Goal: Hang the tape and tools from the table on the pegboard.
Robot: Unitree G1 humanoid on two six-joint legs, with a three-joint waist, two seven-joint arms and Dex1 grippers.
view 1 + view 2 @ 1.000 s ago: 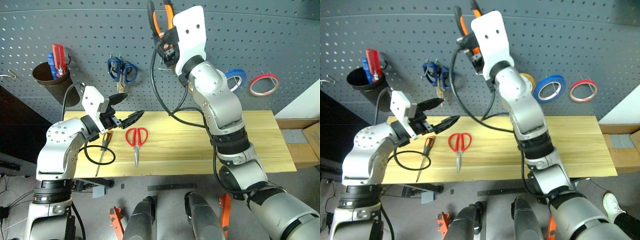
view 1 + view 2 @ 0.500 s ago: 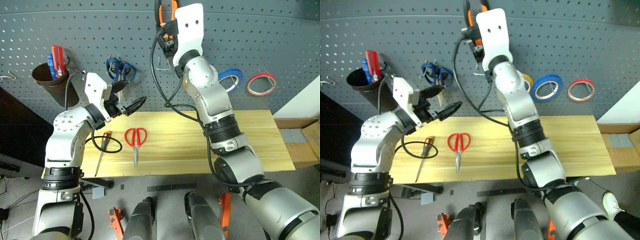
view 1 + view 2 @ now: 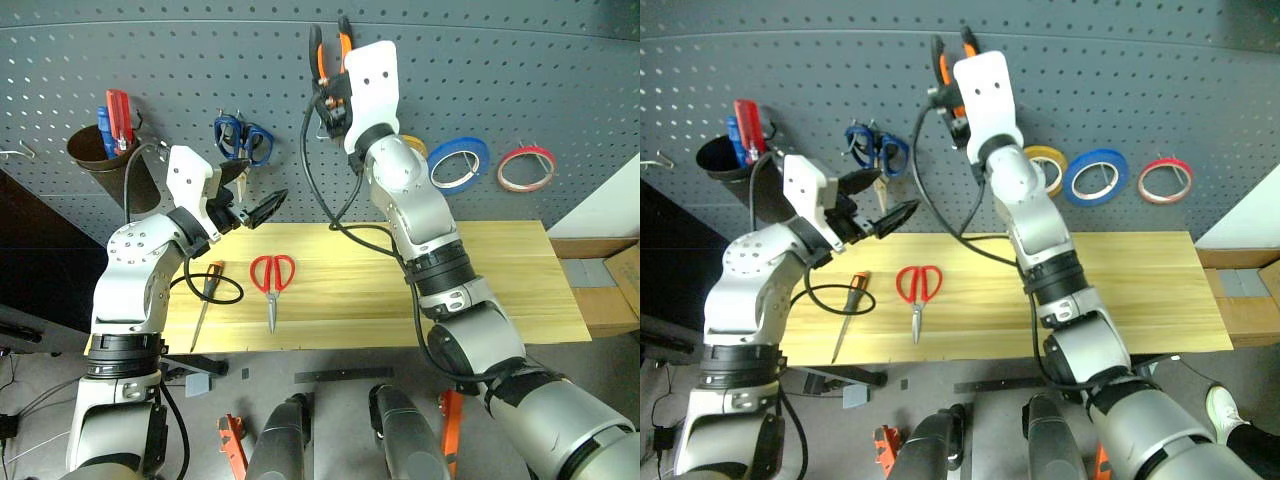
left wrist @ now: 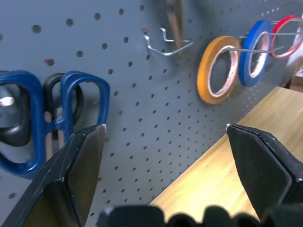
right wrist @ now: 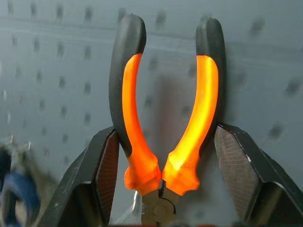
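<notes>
even bright light, blurred close-ups

Readable text: none on any surface.
pegboard (image 3: 560,80): plain grid of holes, no lettering or numbers.
pliers (image 5: 165,109): orange-and-black handles, no brand legible.
tape (image 3: 527,168): red ring, no print legible.
bench (image 3: 500,280): bare wood grain, no label.
</notes>
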